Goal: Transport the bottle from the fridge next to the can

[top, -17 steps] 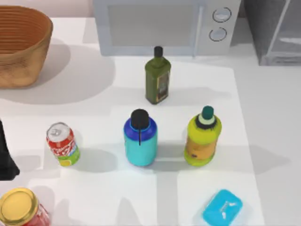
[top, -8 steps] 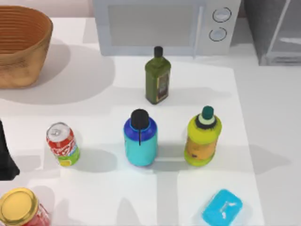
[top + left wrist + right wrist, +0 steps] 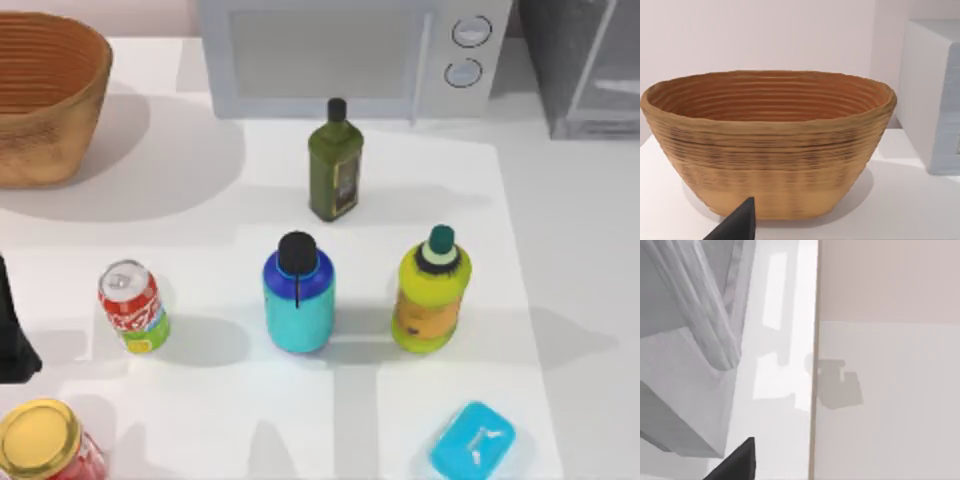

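Observation:
The cyan bottle (image 3: pixel 298 295) with a blue shoulder and black cap stands upright mid-table, free of any grip. To its left, with a gap between them, stands the red can (image 3: pixel 132 306) with its green lower band. The grey fridge (image 3: pixel 585 65) sits at the back right corner; its glass-panelled door and pale frame (image 3: pixel 687 335) appear close up in the right wrist view. My left gripper (image 3: pixel 12 335) rests at the table's left edge, left of the can. A dark part of my right gripper (image 3: pixel 737 462) shows near the fridge.
A white microwave (image 3: pixel 350 55) stands at the back, with a dark green oil bottle (image 3: pixel 335 170) in front of it. A yellow bottle (image 3: pixel 430 295) stands right of the cyan one. A woven basket (image 3: pixel 45 95) sits back left, a gold-lidded red jar (image 3: pixel 45 440) front left, a cyan block (image 3: pixel 472 440) front right.

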### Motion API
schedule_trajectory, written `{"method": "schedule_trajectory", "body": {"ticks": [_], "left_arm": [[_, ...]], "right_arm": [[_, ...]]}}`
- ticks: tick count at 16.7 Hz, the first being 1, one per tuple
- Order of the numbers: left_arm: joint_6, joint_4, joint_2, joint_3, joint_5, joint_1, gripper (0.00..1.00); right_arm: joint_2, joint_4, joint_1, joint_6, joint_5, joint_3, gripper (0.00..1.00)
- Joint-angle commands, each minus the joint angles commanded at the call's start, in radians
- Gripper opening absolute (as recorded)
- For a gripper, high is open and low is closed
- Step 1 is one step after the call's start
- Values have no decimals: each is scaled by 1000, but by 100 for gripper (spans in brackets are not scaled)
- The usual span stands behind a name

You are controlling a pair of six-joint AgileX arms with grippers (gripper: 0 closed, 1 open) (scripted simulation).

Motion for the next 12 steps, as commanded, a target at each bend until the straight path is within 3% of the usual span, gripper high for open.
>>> {"method": "schedule_trajectory", "body": {"ticks": [7, 12], "left_arm": [[0, 0, 0, 0, 0, 0, 100], [0, 0, 0, 0, 0, 0, 100]], "right_arm": [[0, 494, 359, 596, 81, -13, 100], [-6, 660, 489, 766, 109, -18, 100]]}}
